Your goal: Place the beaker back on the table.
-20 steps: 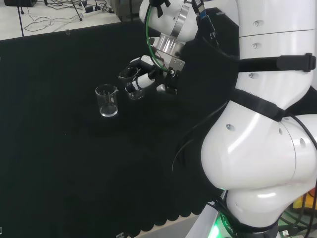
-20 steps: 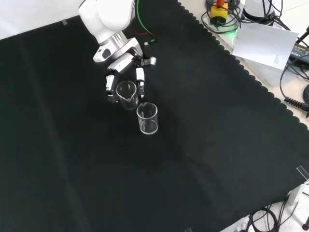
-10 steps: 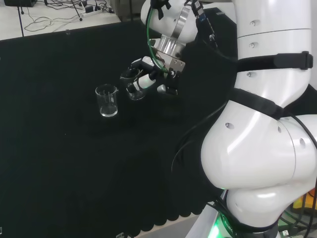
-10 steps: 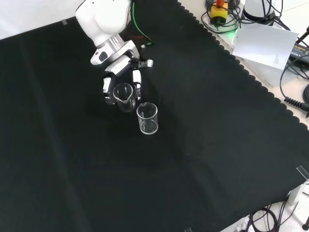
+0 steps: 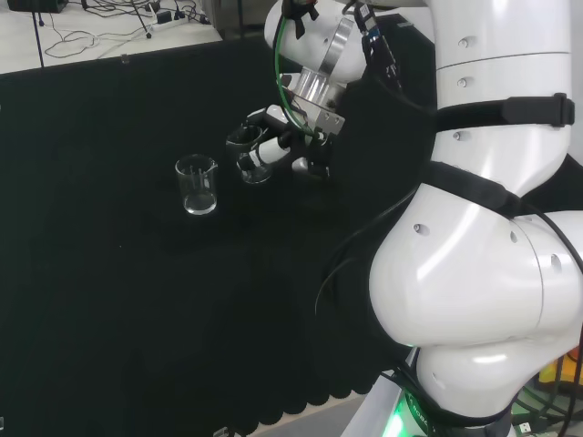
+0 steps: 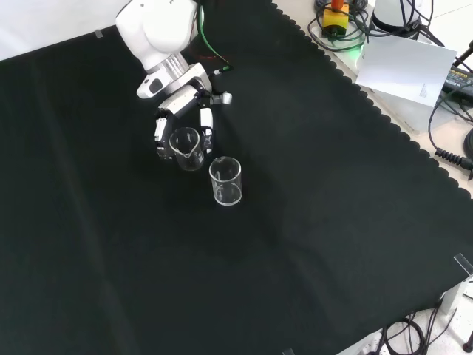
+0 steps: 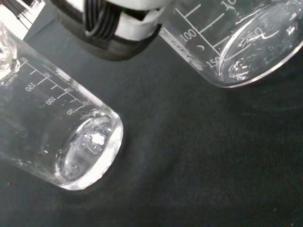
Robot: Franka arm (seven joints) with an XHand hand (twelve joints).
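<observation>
Fingers (image 6: 208,118) of the black and white hand (image 6: 181,111) curl around a clear glass beaker (image 6: 186,148), so the hand is closed on it and holds nothing else. In the front view the fingers come down on either side of the beaker's wall, one pale finger to its left and one to its right, with the beaker's open mouth and pouring lip facing up toward the camera. In the head view the hand (image 5: 278,137) hangs below the arm's white wrist link and the held beaker (image 5: 253,168) sits at the fingers' lower left, its long axis close to upright, perhaps slightly tilted; whether its base touches the cloth cannot be told from these views. The wrist view looks past the palm at a graduated beaker wall and round base (image 7: 236,47) close by, with printed scale marks running along its length. A second clear beaker (image 6: 225,181) stands upright on the black cloth of the worktop (image 6: 332,222), just beside the held one: lower right of it in the front view, and to the left of it in the head view (image 5: 197,186), apart from the fingers. The same second beaker appears in the wrist view (image 7: 61,142), its base resting on the cloth. Beyond the cloth's scalloped edge in the front view lie cables (image 6: 447,155) and a white sheet (image 6: 406,66).
</observation>
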